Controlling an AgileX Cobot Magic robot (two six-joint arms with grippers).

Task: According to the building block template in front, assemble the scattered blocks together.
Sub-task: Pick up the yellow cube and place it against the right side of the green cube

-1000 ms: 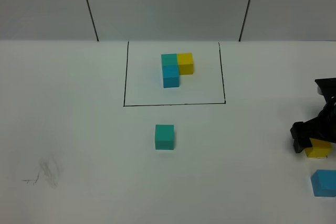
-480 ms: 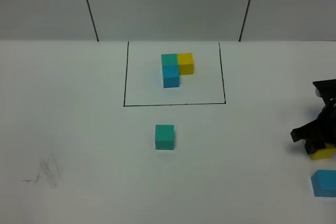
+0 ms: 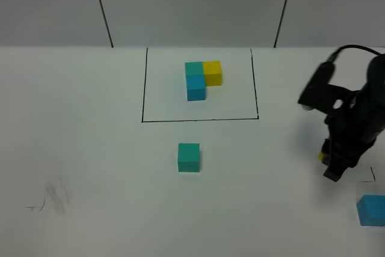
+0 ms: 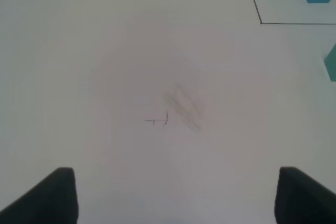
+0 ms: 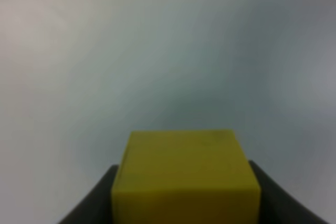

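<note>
The building block template, an L of teal, yellow and blue cubes, lies inside a black drawn rectangle at the far middle. Of the scattered blocks, the teal one sits alone in front of the frame, and the blue one lies at the right edge. My right gripper hangs above the table, left of the blue block, shut on the yellow block, of which only a sliver shows from above. Dark fingers flank it. The left gripper stands open over bare table.
A faint pencil smudge marks the near left of the white table; the left wrist view shows the smudge ahead of the fingers. Grey wall panels stand behind the far edge.
The right gripper has shut on the yellow block and lifted it off the table, shifting left and away from the right edge. Teal and blue blocks have not moved.
</note>
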